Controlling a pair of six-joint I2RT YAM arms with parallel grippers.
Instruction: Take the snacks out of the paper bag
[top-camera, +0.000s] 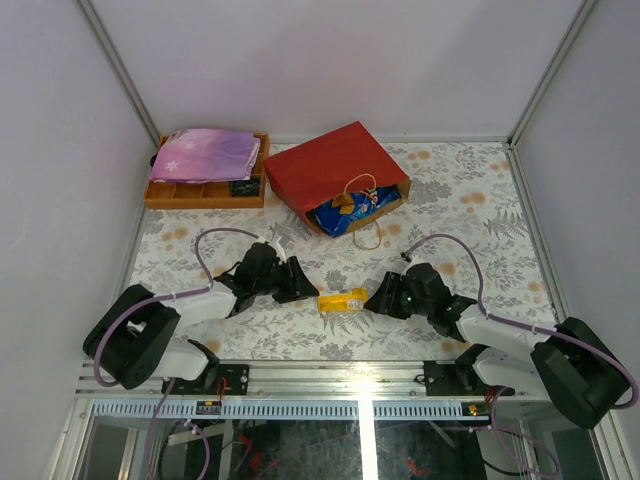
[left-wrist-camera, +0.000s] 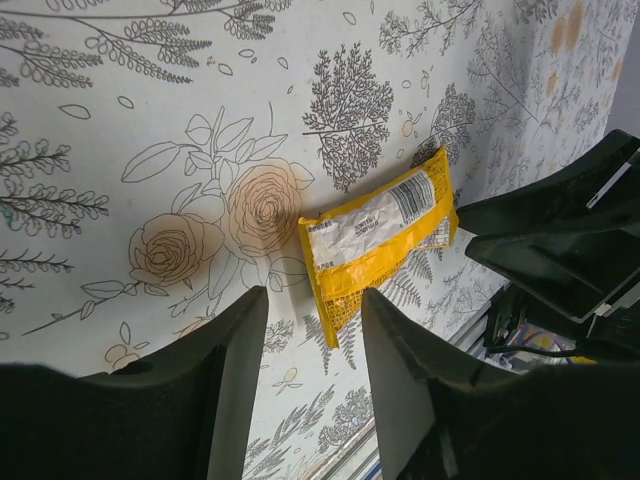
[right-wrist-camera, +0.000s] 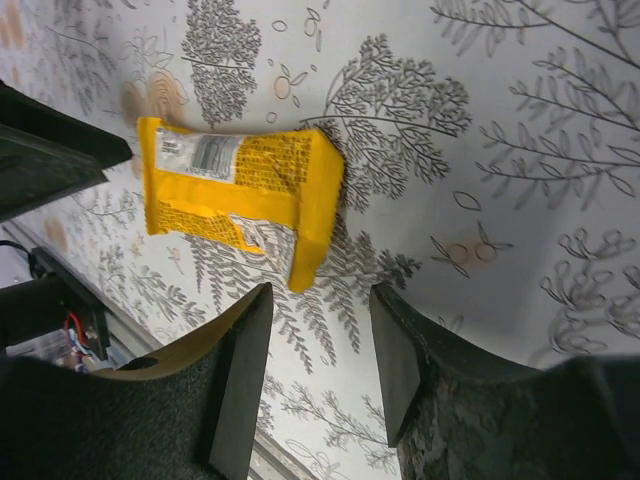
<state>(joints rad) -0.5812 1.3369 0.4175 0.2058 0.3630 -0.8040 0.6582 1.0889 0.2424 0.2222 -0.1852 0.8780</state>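
Note:
The red paper bag (top-camera: 330, 170) lies on its side at the back of the table, its mouth turned toward the front right. A blue chip bag (top-camera: 350, 212) shows in that mouth, under the cord handles. One small yellow-orange packet (top-camera: 342, 300) (left-wrist-camera: 375, 240) (right-wrist-camera: 240, 195) lies flat on the floral tablecloth near the front, between the two arms. My left gripper (top-camera: 305, 288) (left-wrist-camera: 315, 305) stands open just left of the packet, with nothing between its fingers. On the packet's other side my right gripper (top-camera: 378, 298) (right-wrist-camera: 320, 300) is open too, a corner of the packet just ahead of its tips.
An orange compartment tray (top-camera: 200, 195) stands at the back left with a pink-purple starry pouch (top-camera: 205, 153) lying on it. White walls close in the table on three sides. A metal rail (top-camera: 350, 375) runs along the front edge.

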